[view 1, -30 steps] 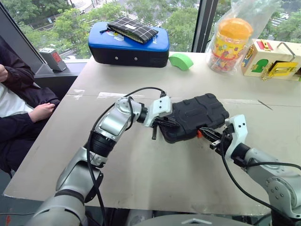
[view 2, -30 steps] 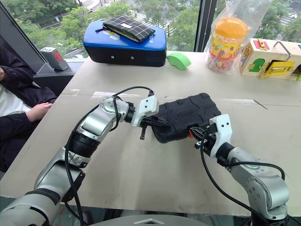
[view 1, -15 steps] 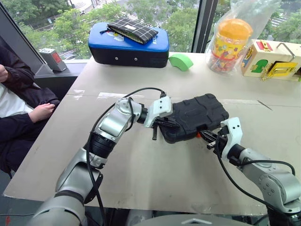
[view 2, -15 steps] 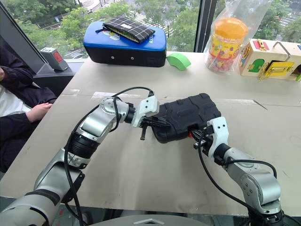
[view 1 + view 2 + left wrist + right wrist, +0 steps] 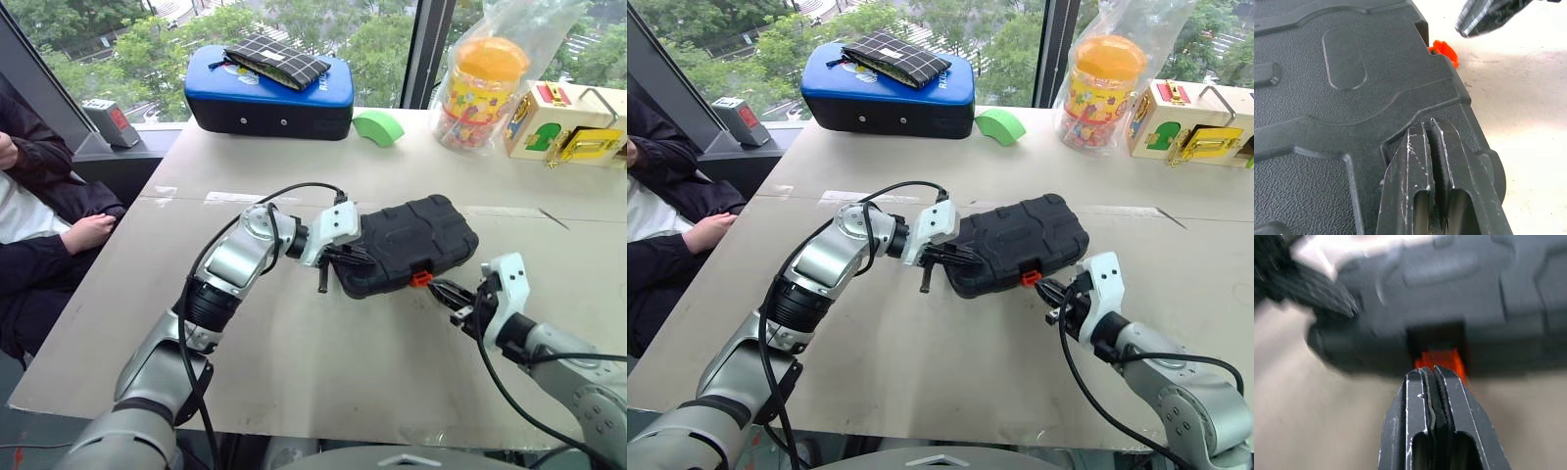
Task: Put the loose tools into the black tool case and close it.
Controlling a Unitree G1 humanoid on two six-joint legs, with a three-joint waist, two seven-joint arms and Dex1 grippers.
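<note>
I see the black moulded-plastic tool case (image 5: 407,243) lying closed mid-bench (image 5: 294,362). My left end effector (image 5: 338,257), clenched empty, presses its nine-o'clock end. My right end effector (image 5: 453,297), clenched empty, sits just off the orange latch (image 5: 421,278) at five o'clock.

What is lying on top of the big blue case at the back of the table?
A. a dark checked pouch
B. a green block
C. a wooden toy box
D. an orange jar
A: a dark checked pouch lies flat on the lid of the big blue-topped case; the other things stand on the table beside it.
</note>
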